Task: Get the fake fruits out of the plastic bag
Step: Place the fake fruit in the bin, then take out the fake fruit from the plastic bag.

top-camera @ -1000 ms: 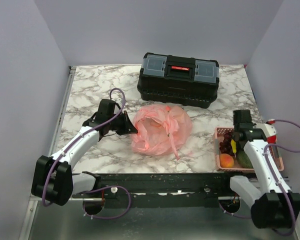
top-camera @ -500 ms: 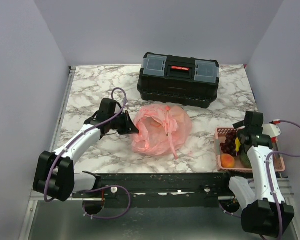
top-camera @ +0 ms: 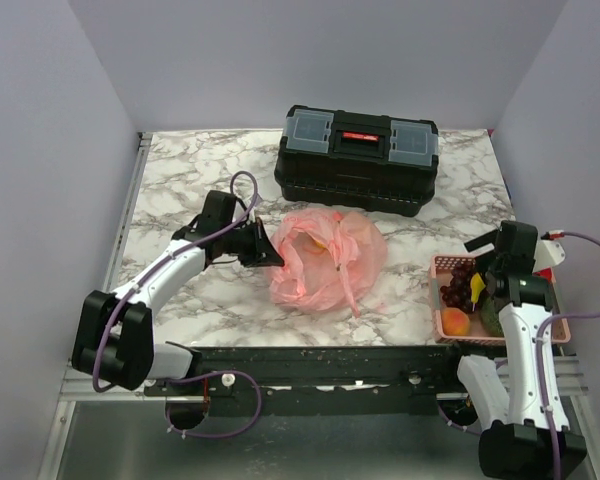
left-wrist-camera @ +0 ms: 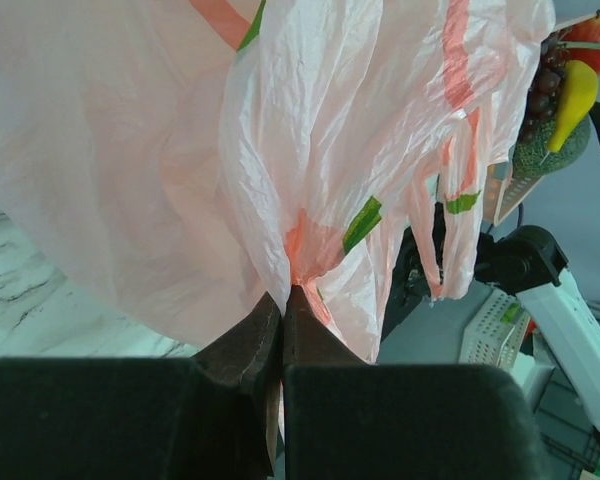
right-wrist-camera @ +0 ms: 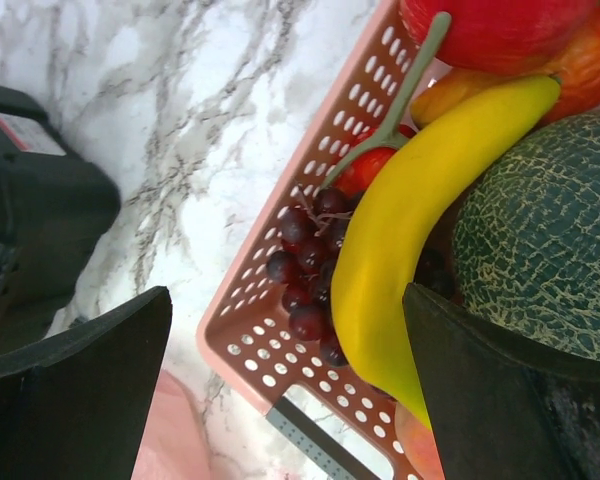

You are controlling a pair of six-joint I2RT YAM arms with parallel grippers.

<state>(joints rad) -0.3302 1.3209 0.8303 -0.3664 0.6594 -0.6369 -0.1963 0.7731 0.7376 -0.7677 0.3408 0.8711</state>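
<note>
A: Left arm (top-camera: 170, 275)?
B: Reached toward desk middle, left gripper (left-wrist-camera: 282, 295) pinched tight on plastic bag (top-camera: 325, 260).
A: Right arm (top-camera: 525, 330)?
B: Along right edge, right gripper (right-wrist-camera: 288, 300) spread wide over near-right-corner basket (right-wrist-camera: 245, 335) holding banana (right-wrist-camera: 410, 200), grapes (right-wrist-camera: 305, 270).

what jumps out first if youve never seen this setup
The crinkled pink plastic bag at mid-table, with the left jaws pinched shut on a fold of its left edge. Next, the pink basket at the right edge heaped with fake fruits: grapes, a yellow banana, a netted green melon. Behind the bag sits a black toolbox.
</note>
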